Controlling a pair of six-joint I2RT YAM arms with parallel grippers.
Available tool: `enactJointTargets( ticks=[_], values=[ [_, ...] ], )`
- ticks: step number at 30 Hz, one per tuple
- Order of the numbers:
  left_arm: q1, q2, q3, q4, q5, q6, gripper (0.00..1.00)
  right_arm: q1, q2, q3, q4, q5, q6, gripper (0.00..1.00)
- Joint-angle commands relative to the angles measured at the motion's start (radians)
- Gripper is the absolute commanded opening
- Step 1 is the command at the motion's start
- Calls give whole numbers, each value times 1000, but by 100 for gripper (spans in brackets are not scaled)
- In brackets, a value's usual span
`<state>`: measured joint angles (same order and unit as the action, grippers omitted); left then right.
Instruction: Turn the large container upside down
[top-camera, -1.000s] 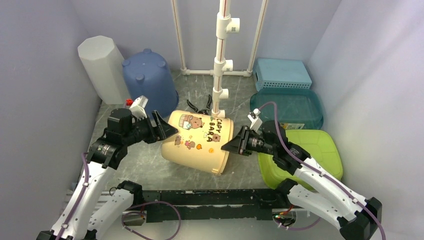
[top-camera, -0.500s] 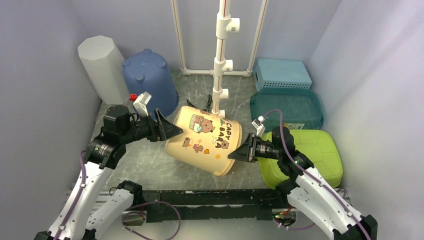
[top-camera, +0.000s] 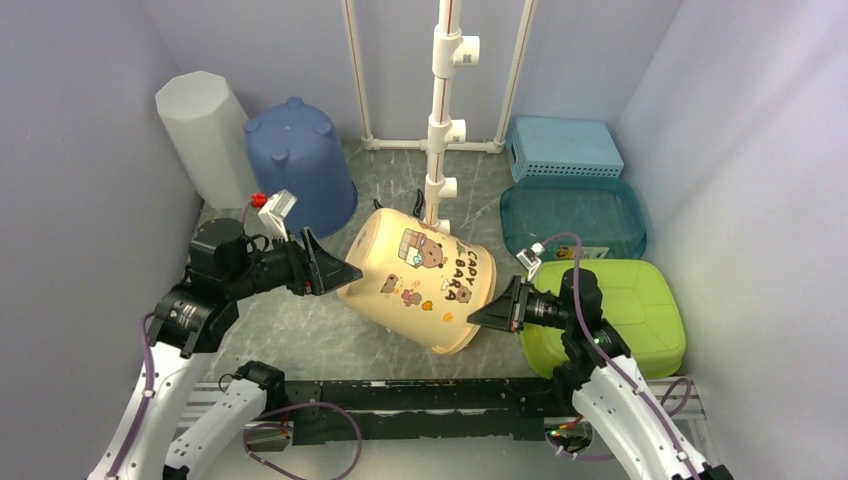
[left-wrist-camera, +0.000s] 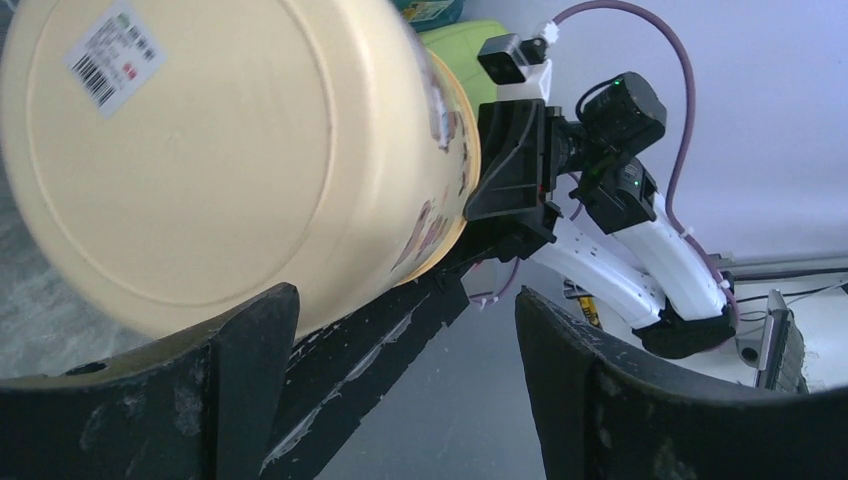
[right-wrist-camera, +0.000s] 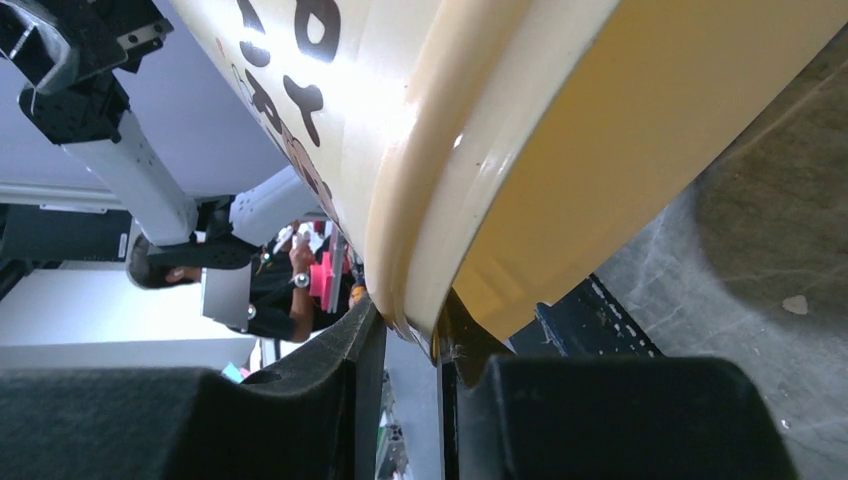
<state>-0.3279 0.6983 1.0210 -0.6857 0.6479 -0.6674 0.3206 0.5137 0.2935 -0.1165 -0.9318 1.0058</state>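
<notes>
Cream container (top-camera: 412, 290) reads "CAPY BARA", barcode sticker (left-wrist-camera: 112, 55) underneath.

Even bright light; glare on container (right-wrist-camera: 455, 140)

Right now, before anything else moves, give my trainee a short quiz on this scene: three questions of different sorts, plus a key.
1. True or false: the cream bucket stands upright.
2. Which jaws pinch the bucket's rim? A the left jaws, B the right jaws, C neither.
3. Fill in: the sticker on the bucket's base shows a ____.
Key: 1 false, it is tilted; 2 B; 3 barcode.
</notes>
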Motion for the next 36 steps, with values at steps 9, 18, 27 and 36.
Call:
enactJointTargets(
  ticks=[9, 18, 27, 36],
  values=[
    [-2, -43, -16, 11, -83, -14, 86, -100, -197, -156, -200, -26, 213, 0],
    [-2, -46, -27, -4, -117, -17, 87, -123, -258, -100, -412, 21, 159, 0],
    [-2, -73, -90, 50, -175, -73, 89, -130, -330, -112, -603, 97, 190, 0],
    [-2, -36, -109, 58, -198, -83, 88, -130, -253, -80, -766, 250, 74, 0]
  ],
)
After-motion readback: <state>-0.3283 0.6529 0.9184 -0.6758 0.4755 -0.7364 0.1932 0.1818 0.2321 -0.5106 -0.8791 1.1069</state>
